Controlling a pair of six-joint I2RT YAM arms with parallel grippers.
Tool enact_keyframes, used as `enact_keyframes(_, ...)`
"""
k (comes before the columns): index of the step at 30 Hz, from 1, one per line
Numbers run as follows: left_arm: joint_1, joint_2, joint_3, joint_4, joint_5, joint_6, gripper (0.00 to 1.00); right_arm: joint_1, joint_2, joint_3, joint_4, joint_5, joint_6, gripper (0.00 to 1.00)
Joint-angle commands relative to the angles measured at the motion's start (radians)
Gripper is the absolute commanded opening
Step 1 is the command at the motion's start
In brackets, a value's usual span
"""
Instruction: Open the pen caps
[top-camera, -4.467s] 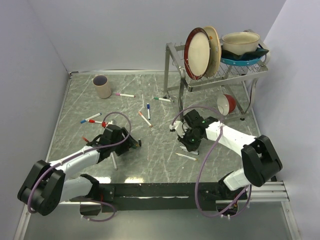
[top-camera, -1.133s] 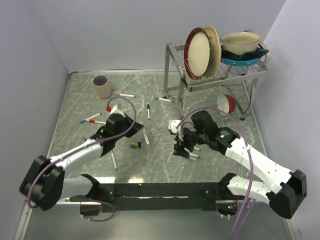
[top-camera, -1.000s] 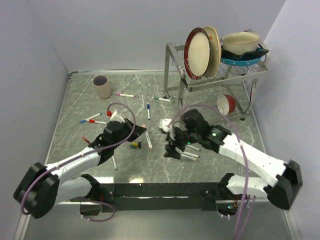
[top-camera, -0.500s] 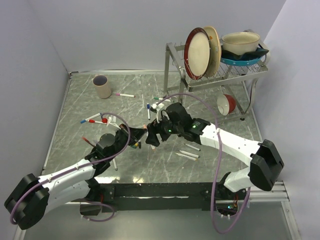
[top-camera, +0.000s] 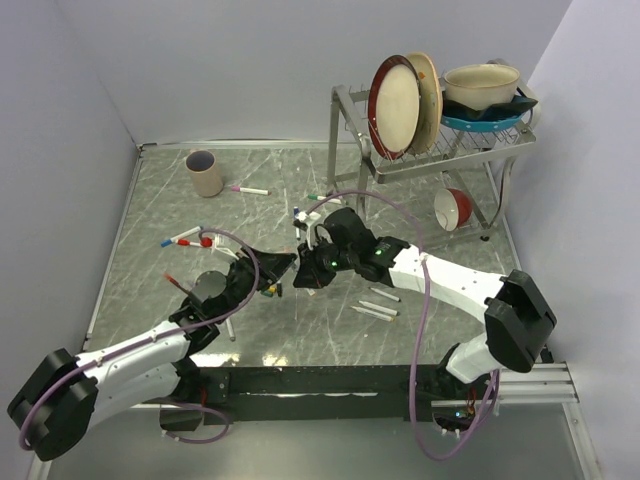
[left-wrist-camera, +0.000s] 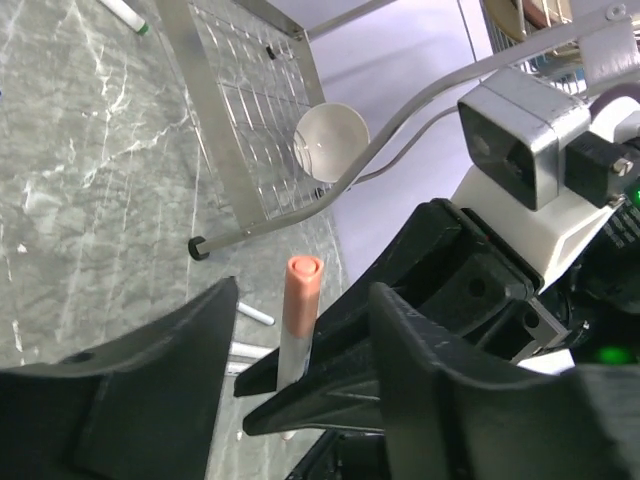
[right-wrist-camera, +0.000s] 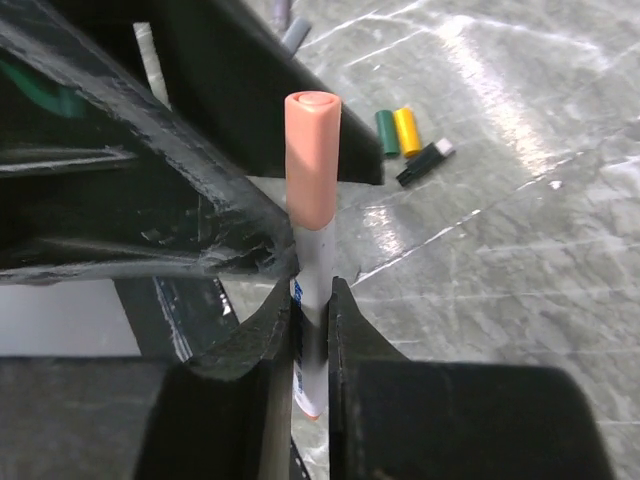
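One pen is up off the table (top-camera: 150, 200), near its middle, between the two arms. The right gripper (right-wrist-camera: 310, 300) is clamped on the pen's white barrel (right-wrist-camera: 311, 262). The salmon-orange pen cap (right-wrist-camera: 312, 170) stands on the barrel's end, clear of the fingers. The left gripper (left-wrist-camera: 303, 300) has its jaws spread wide, one on either side of that cap, and neither jaw touches it. Three loose pen caps lie on the table just past the held pen: one green (right-wrist-camera: 386, 132) and one yellow (right-wrist-camera: 405, 131) side by side, and one black (right-wrist-camera: 425, 163) close beside them. In the overhead view six capped pens lie flat. One has a pink cap (top-camera: 247, 189) and lies towards the far left corner by the single beige cup (top-camera: 204, 172). One has a green cap (top-camera: 318, 197) and lies near the foot of the dish rack (top-camera: 345, 150). One has a blue cap (top-camera: 297, 214) and lies just behind the right arm. A pair, one blue-capped (top-camera: 176, 238) and one red-capped (top-camera: 201, 242), lies nearer the left edge. The last has a red-brown cap and lies by the left arm. Three bare white barrels (top-camera: 380, 304) lie together by the right forearm, and a fourth (top-camera: 229, 326) lies beside the left forearm towards the near edge. The rack stands in the far right corner with two plates (top-camera: 398, 100) on edge and stacked bowls (top-camera: 483, 92) on top. One red-and-white bowl (top-camera: 456, 208) sits beneath.
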Motion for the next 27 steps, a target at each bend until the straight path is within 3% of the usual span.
enact_keyframes(1, -0.004, -0.036, -0.014, 0.074, 0.004, 0.005, 0.63, 0.005, -0.009, 0.038, 0.002, -0.057, -0.038, 0.00)
enact_keyframes(6, -0.004, -0.039, -0.021, 0.077, 0.002, 0.005, 0.61, 0.006, -0.003, 0.054, -0.013, -0.088, -0.049, 0.00)
enact_keyframes(15, -0.004, 0.015, -0.015, 0.153, 0.056, 0.019, 0.45, 0.005, 0.008, 0.064, -0.022, -0.121, -0.051, 0.00)
enact_keyframes(18, -0.004, 0.028, -0.009, 0.166, 0.074, 0.022, 0.37, 0.005, 0.014, 0.067, -0.030, -0.129, -0.058, 0.00)
enact_keyframes(20, -0.004, 0.025, 0.002, 0.158, 0.080, 0.032, 0.20, 0.005, 0.019, 0.069, -0.036, -0.138, -0.070, 0.00)
enact_keyframes(22, -0.004, -0.013, 0.032, 0.068, 0.056, 0.063, 0.01, 0.006, 0.023, 0.077, -0.079, -0.193, -0.150, 0.00)
enact_keyframes(24, 0.001, -0.062, 0.060, -0.098, -0.041, 0.094, 0.01, 0.005, 0.034, 0.087, -0.195, -0.341, -0.282, 0.00)
enact_keyframes(25, 0.012, -0.120, 0.101, -0.164, -0.087, 0.114, 0.01, 0.005, 0.036, 0.087, -0.229, -0.364, -0.385, 0.00)
enact_keyframes(27, 0.032, -0.174, 0.146, -0.297, -0.240, 0.128, 0.01, 0.006, 0.048, 0.074, -0.307, -0.379, -0.440, 0.00)
